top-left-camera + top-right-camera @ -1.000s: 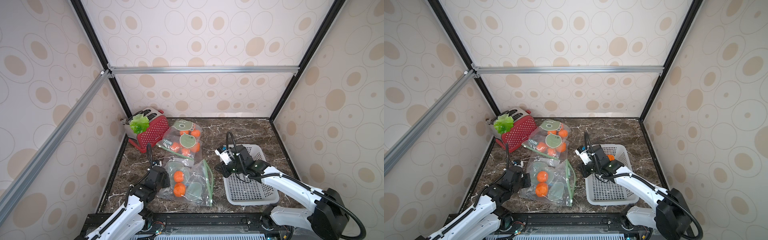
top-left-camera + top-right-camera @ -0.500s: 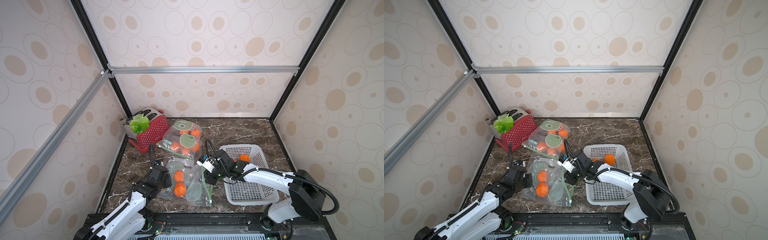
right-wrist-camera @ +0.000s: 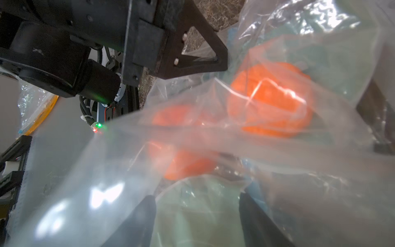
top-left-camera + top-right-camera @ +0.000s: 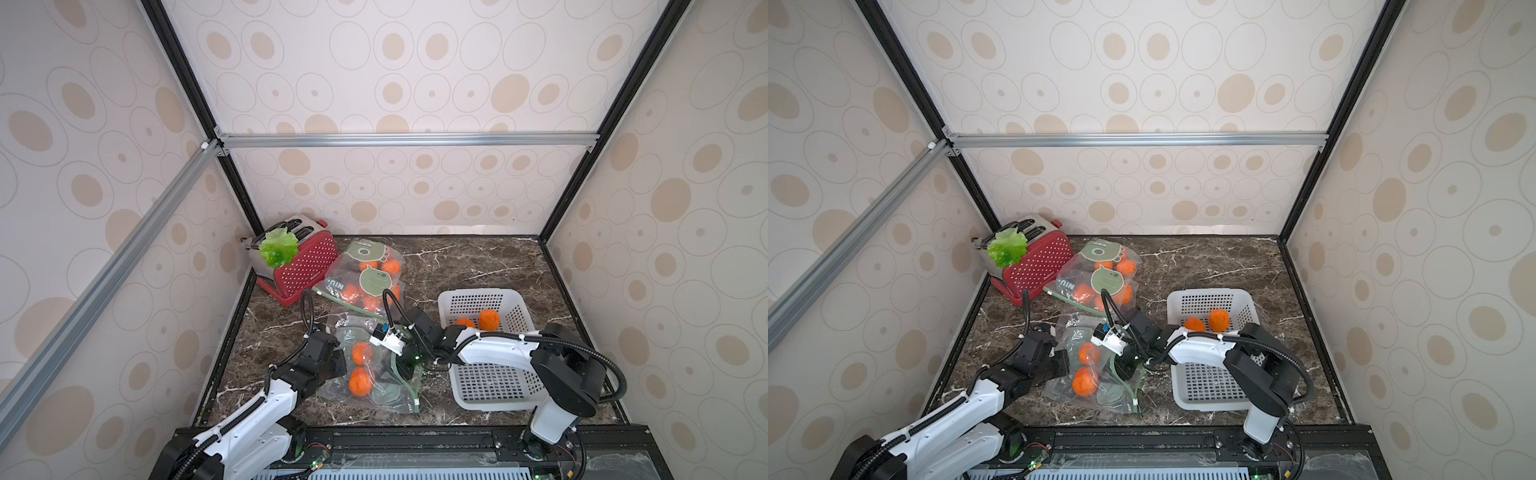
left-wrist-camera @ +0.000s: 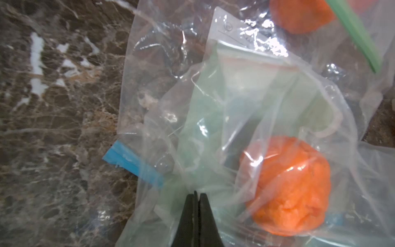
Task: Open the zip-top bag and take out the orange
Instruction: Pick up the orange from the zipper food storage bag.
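Observation:
The clear zip-top bag [image 4: 386, 401] [image 4: 1113, 399] lies at the front middle of the table, with two oranges inside [image 4: 360, 352] [image 4: 360, 386]. My left gripper [image 4: 341, 368] [image 5: 195, 193] is shut on the bag's plastic at its left edge, with an orange [image 5: 286, 184] just beyond the tips. At the bag's right side, by the green zip strip [image 4: 411, 386], my right gripper [image 4: 390, 371] [image 3: 196, 213] stands open. Its fingers [image 3: 139, 218] show through plastic film and point at the oranges [image 3: 271, 100] [image 3: 186, 162], apart from them.
A white basket [image 4: 478, 293] [image 4: 1208, 293] holding two oranges [image 4: 489, 319] stands right of the bag. A second printed bag [image 4: 365, 270] with several oranges lies behind. A red toaster [image 4: 305, 266] with a green leaf sits at the back left.
My right gripper has swung left from the basket to the bag's zip side, and its jaws have opened. The left gripper stays shut on the bag.

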Robot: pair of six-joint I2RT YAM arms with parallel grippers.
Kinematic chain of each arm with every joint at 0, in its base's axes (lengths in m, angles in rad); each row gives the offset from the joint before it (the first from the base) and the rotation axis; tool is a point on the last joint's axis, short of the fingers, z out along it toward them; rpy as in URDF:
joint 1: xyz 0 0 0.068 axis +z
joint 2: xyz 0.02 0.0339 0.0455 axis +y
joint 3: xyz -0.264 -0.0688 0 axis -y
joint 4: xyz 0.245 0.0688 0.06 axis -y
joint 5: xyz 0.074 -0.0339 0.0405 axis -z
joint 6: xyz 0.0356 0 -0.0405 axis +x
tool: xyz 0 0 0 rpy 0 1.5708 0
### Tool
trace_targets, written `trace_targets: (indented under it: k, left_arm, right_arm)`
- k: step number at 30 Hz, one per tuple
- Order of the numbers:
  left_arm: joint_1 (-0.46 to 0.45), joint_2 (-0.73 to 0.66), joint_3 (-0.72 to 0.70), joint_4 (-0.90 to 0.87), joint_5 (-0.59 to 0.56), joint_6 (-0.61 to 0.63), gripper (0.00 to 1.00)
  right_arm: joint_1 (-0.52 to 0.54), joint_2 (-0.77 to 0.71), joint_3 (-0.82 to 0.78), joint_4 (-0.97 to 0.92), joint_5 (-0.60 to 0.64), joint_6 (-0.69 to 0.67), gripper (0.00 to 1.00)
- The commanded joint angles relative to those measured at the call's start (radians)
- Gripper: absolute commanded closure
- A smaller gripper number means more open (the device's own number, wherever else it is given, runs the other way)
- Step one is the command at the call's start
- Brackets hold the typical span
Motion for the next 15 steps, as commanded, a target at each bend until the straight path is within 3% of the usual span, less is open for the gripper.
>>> trace_targets:
  k: [1, 5, 11, 15]
  left_arm:
    - [0.005, 0.011, -0.008, 0.018, 0.017, -0.02, 1.0]
    - [0.005, 0.009, -0.008, 0.019, 0.02, -0.021, 1.0]
    - [0.005, 0.011, 0.001, 0.02, 0.017, -0.019, 1.0]
    - [0.005, 0.017, 0.034, -0.001, 0.023, 0.002, 1.0]
  right_arm:
    - [0.022, 0.028, 0.032, 0.017, -0.055, -0.021, 0.32]
    - [0.045, 0.047, 0.044, 0.018, 0.013, -0.053, 0.31]
    - [0.045, 0.051, 0.055, 0.044, 0.367, -0.072, 0.35]
    - [0.045, 0.044, 0.057, 0.058, 0.398, -0.082, 0.4]
